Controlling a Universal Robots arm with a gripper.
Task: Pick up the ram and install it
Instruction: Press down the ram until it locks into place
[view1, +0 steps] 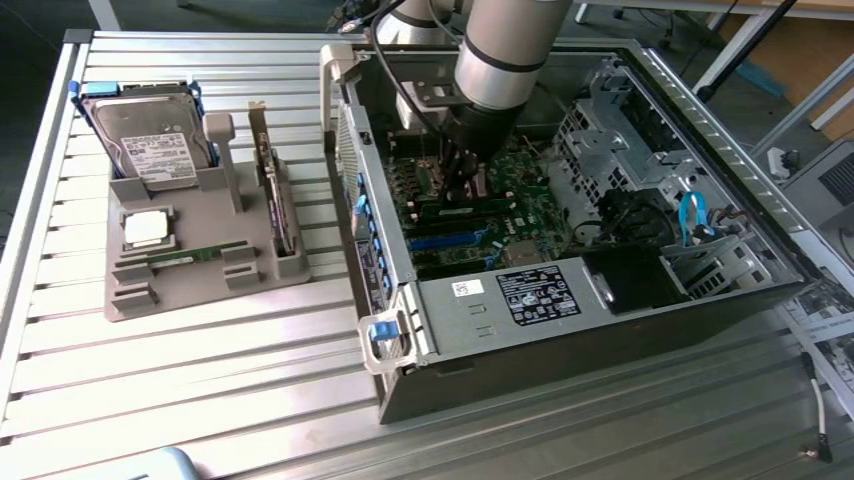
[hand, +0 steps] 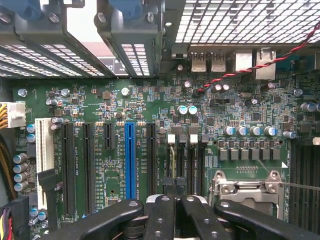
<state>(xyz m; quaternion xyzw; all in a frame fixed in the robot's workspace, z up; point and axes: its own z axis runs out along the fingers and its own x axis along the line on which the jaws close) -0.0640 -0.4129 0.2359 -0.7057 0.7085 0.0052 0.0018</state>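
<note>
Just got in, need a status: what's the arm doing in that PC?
The arm has its gripper down inside the open computer case, over the motherboard's memory slots beside the CPU socket. One ram stick lies in the grey parts tray outside, next to the processor chip and hard drive.

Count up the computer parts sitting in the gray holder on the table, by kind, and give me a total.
Hard drive: 1
Processor chip: 1
Ram stick: 1
Expansion card: 1
Total in the gray holder: 4
</note>
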